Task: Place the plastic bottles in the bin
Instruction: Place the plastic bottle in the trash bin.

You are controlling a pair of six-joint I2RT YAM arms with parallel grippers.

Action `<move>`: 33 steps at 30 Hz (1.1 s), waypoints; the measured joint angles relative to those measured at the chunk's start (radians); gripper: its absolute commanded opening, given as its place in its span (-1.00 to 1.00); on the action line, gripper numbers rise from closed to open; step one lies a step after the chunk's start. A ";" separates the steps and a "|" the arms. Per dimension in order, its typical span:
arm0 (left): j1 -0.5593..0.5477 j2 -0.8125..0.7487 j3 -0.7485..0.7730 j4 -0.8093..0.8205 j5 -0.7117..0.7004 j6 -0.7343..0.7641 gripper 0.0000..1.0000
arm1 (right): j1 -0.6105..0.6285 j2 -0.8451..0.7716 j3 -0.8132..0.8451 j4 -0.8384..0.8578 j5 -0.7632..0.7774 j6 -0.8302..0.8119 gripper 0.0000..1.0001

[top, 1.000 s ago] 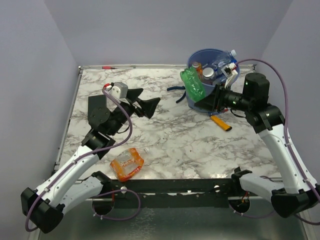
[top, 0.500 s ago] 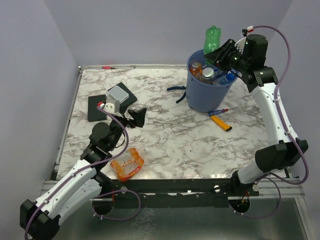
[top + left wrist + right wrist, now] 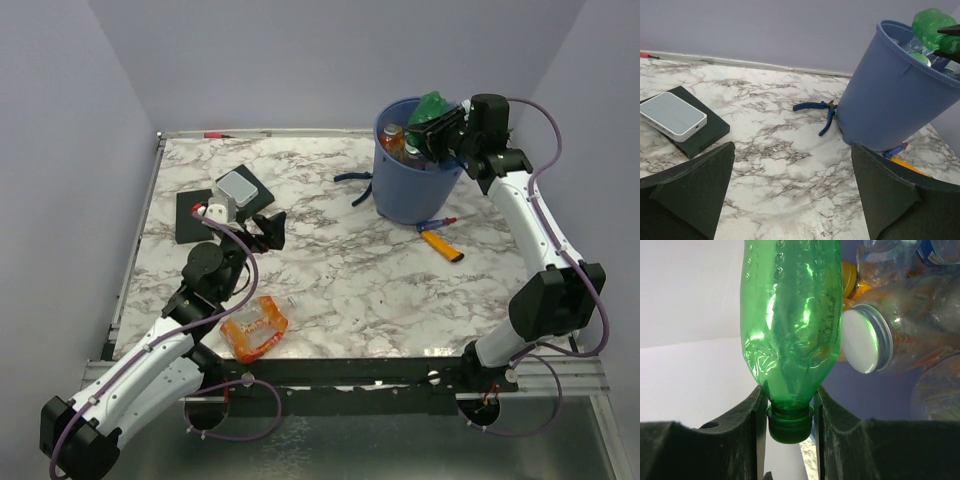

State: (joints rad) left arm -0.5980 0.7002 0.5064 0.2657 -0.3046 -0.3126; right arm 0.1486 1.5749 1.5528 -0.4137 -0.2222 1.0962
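Note:
My right gripper is shut on the neck of a green plastic bottle, just above its cap. The bottle hangs body-first over the far right of the mouth of the blue bin. Several other bottles lie inside the bin, one clear with a white cap. A squashed orange-tinted bottle lies on the table near the front left. My left gripper is open and empty above the marble. It faces the bin, and the green bottle shows at the rim.
A flat black slab with a white box on it lies at the left. Blue-handled pliers rest against the bin's left foot. An orange-handled tool lies in front of the bin. Purple walls enclose the table.
The right arm lifted the green bottle from the bin's near side to high above it, then lowered it over the mouth. The left arm drew back toward the near left.

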 measured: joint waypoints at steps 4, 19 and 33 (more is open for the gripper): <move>0.000 -0.009 0.000 -0.006 -0.003 -0.005 0.99 | 0.000 0.025 0.014 0.021 0.001 0.037 -0.33; 0.000 -0.004 0.003 -0.014 -0.004 -0.017 0.98 | 0.000 0.095 0.126 0.003 -0.005 0.019 0.40; -0.001 0.013 0.005 -0.033 -0.021 -0.021 0.98 | 0.000 -0.168 0.069 -0.143 0.047 -0.309 0.39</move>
State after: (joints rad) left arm -0.5987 0.7136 0.5117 0.2325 -0.3260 -0.3332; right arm 0.1486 1.4071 1.6218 -0.5564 -0.1749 0.7868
